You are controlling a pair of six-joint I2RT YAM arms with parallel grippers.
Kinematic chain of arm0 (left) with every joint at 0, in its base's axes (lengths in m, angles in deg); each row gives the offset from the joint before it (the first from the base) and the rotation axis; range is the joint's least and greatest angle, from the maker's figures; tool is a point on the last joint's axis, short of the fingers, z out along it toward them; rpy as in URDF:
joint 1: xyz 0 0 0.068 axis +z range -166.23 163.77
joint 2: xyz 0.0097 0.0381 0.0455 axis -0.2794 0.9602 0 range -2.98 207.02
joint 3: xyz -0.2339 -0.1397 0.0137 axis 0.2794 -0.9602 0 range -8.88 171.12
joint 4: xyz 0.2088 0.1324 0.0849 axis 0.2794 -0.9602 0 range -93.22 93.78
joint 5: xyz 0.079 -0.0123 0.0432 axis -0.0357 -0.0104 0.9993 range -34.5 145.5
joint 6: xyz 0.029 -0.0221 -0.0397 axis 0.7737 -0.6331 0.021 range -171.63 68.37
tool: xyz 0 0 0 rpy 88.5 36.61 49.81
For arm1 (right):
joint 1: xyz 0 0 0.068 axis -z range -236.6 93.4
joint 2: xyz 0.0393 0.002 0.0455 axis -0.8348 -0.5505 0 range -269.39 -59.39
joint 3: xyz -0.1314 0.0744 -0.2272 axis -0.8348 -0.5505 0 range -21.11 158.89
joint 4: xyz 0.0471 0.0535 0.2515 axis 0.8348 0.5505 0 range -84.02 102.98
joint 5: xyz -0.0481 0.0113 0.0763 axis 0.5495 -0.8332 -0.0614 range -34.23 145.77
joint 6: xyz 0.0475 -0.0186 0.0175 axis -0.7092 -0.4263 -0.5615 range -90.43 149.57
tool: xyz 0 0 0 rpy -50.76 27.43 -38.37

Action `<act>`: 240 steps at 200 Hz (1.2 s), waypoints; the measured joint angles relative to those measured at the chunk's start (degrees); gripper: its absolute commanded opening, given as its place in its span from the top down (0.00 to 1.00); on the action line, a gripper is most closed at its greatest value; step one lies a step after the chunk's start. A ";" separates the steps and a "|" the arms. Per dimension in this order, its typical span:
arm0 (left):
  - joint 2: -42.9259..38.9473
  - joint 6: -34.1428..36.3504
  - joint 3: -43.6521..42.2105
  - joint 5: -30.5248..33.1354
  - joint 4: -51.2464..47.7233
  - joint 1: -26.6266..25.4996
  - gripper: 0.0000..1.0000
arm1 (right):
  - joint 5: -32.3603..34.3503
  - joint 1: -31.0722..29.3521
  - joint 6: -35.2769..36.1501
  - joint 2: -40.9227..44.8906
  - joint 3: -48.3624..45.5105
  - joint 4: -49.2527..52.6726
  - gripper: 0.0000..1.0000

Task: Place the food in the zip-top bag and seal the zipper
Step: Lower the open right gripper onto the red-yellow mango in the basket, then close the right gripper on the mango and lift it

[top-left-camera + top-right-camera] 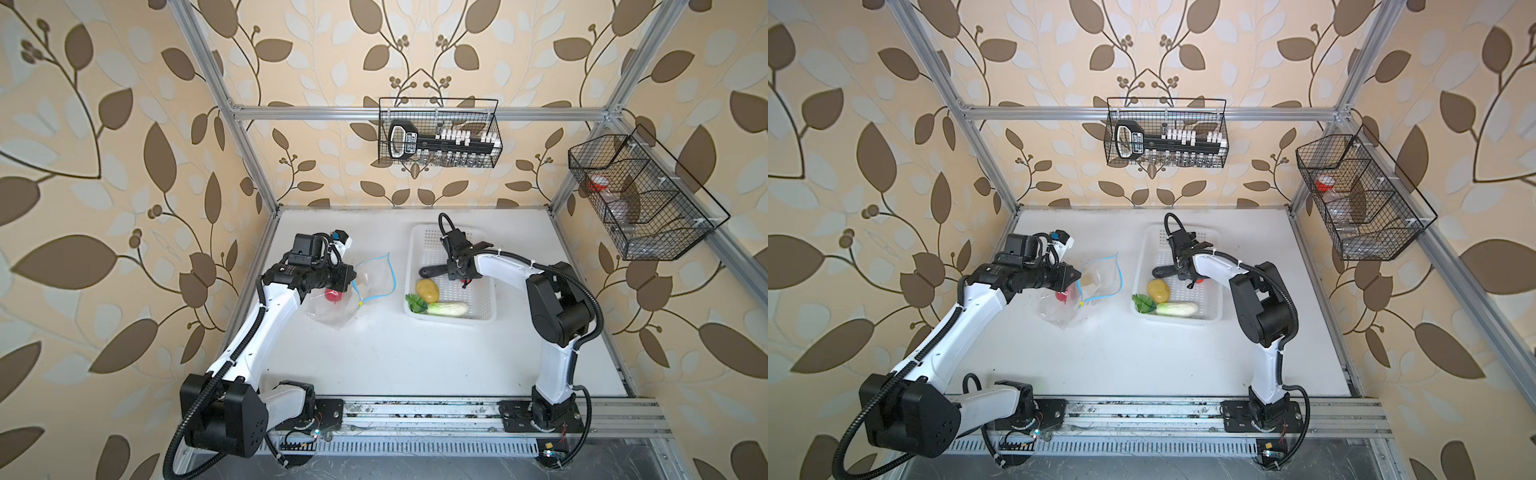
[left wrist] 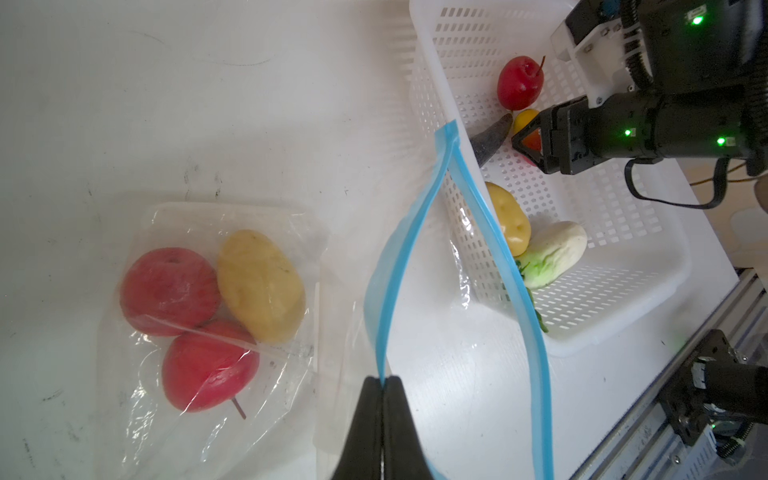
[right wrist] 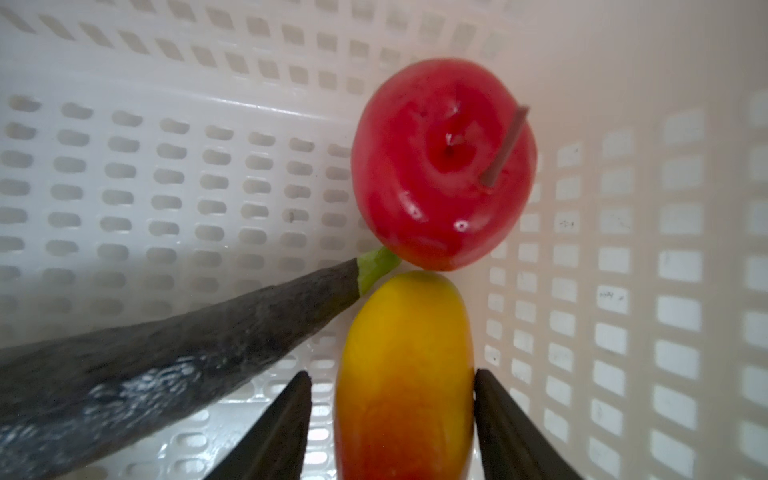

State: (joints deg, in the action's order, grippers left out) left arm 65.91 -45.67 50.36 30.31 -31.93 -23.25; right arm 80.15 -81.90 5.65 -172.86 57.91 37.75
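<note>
My left end effector (image 2: 383, 382) is pinched fully shut on one lip of the zipper (image 2: 399, 257), the light-blue strip. It holds the mouth of the zip-top bag (image 2: 137, 415) lifted and spread wide, and the other lip bows away toward the white perforated basket (image 2: 623, 249). The bag lies on the white worktop (image 1: 395, 353), on the left in both top views and near the basket. Through its clear plastic I see a red apple (image 2: 170, 291), a second red apple (image 2: 208, 365) and a potato (image 2: 262, 286), bunched together and touching at the closed end. My right end effector (image 3: 392, 374) is down inside the basket, partly open, with a finger on either side of the red-yellow fruit (image 3: 405, 332). Basket floor shows between one finger and the fruit. The other finger seems to touch its skin, though the close view is too blurred to be sure, so nothing is clamped. The fruit's far end meets a third apple (image 3: 444, 166). The eggplant (image 3: 166, 365) lies aslant beside the fruit, with its green stem tip against that apple. A second potato (image 2: 509, 220) and the cabbage (image 2: 552, 253) lie together farther along the basket.
</note>
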 measured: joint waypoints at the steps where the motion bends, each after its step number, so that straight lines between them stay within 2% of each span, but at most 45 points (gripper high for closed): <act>1: 0.00 0.00 0.00 -0.02 0.00 0.00 1.00 | 0.00 0.00 0.00 0.00 0.00 0.02 0.39; 32: 0.00 0.00 -0.02 -0.02 0.00 0.00 1.00 | -0.20 0.42 0.00 -0.33 0.00 0.04 0.40; 75: 0.00 -0.02 -0.02 -0.02 0.02 0.00 1.00 | -0.68 0.96 0.31 -0.35 0.00 -0.02 0.52; 118: 0.00 -0.02 -0.02 -0.02 0.02 0.13 1.00 | -1.07 1.01 0.24 -0.35 0.00 -0.28 0.58; 166: 0.00 -0.13 -0.02 -0.13 0.02 0.37 1.00 | -3.37 1.01 -0.02 0.57 -0.28 -1.16 0.60; 240: -0.02 -0.17 -0.04 -0.35 0.02 0.39 1.00 | -7.23 1.01 -1.14 8.24 -2.82 -2.91 0.63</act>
State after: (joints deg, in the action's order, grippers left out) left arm 65.88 -45.84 50.32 29.96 -31.90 -22.86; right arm 72.92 -80.89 4.51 -164.62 55.09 34.85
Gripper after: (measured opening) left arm 0.049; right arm 0.450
